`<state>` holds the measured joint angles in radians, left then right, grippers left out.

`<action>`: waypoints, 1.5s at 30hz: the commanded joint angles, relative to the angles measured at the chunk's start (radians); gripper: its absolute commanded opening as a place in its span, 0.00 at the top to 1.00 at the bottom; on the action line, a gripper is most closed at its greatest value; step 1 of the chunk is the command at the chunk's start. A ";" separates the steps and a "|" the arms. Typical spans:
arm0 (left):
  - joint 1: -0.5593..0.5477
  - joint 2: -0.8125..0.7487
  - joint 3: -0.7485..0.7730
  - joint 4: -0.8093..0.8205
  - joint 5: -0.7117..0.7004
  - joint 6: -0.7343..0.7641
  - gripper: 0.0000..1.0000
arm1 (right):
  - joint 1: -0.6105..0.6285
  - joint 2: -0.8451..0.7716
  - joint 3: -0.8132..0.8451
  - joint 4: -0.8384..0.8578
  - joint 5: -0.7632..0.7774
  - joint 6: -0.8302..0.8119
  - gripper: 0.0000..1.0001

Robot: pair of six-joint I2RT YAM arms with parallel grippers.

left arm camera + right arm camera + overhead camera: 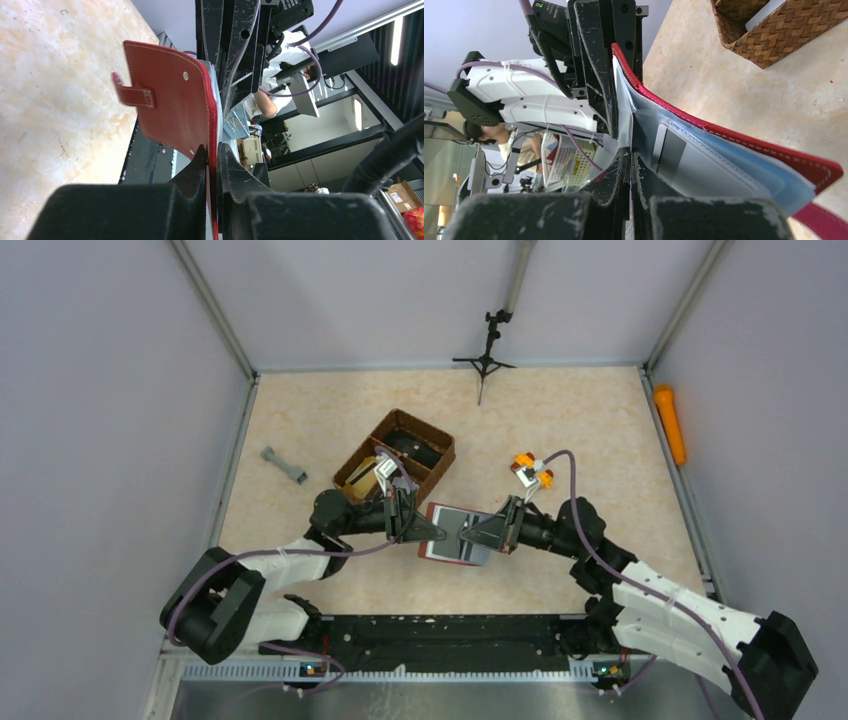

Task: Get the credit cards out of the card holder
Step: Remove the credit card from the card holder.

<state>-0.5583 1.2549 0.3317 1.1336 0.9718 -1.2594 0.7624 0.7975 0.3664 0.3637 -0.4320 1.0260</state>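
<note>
The dark red card holder [447,536] hangs open above the table between both grippers. My left gripper [213,156] is shut on the edge of its red cover [170,100], whose snap tab [131,94] sticks out to the left. My right gripper [630,159] comes from the opposite side and is shut on a thin pale sheet [623,107] among the inner pockets. Edge-on, I cannot tell whether that sheet is a card or a sleeve. A silver-grey credit card [704,167] sits in a clear pocket beside the right finger, outside the jaws. From above, the grippers [415,525] [478,533] meet over the holder.
A brown woven basket [437,452] with compartments stands just behind the left gripper, its corner [774,40] close to the holder. A small grey piece [283,465] lies at the left, an orange object [670,423] by the right wall, and a black tripod [487,355] at the back.
</note>
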 commanded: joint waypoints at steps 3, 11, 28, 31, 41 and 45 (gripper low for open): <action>-0.002 -0.028 -0.019 0.105 -0.014 -0.007 1.00 | -0.033 -0.058 -0.020 -0.028 0.024 -0.004 1.00; 0.002 -0.041 -0.019 0.097 -0.015 -0.009 0.91 | -0.056 -0.088 -0.030 -0.067 0.022 -0.016 1.00; 0.003 -0.018 -0.020 0.156 -0.010 -0.049 0.90 | -0.058 -0.052 -0.056 0.106 -0.063 0.033 0.84; 0.003 -0.006 -0.022 0.186 -0.005 -0.070 0.90 | -0.058 -0.046 -0.066 0.143 -0.069 0.046 0.82; 0.002 0.038 -0.025 0.292 -0.004 -0.137 0.90 | -0.058 -0.011 -0.069 0.222 -0.093 0.069 0.80; 0.002 0.061 -0.023 0.336 0.000 -0.161 0.90 | -0.057 -0.002 -0.066 0.225 -0.091 0.071 0.82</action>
<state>-0.5564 1.2987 0.3119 1.3312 0.9573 -1.3853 0.7147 0.7860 0.3008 0.5156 -0.5179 1.0935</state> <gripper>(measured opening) 0.112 0.192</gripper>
